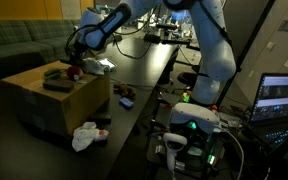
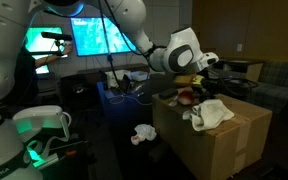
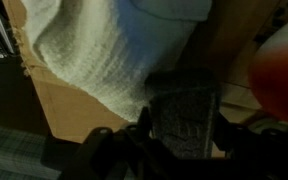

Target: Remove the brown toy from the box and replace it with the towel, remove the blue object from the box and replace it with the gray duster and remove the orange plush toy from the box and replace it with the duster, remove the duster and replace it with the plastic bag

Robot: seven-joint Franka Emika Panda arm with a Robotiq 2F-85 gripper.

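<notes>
The large tan box stands on the dark table. In the wrist view my gripper is shut on the gray duster, a dark grey pad that fills the gap between the fingers. The gripper hangs just over the box top. A white towel lies on the box next to the duster. The orange plush toy sits close beside the gripper. The white plastic bag lies below, outside the box.
A long dark table with cables and gear runs on behind the box. A small blue object lies on its near part. The robot base glows green, with a laptop beside it. Monitors stand at the back.
</notes>
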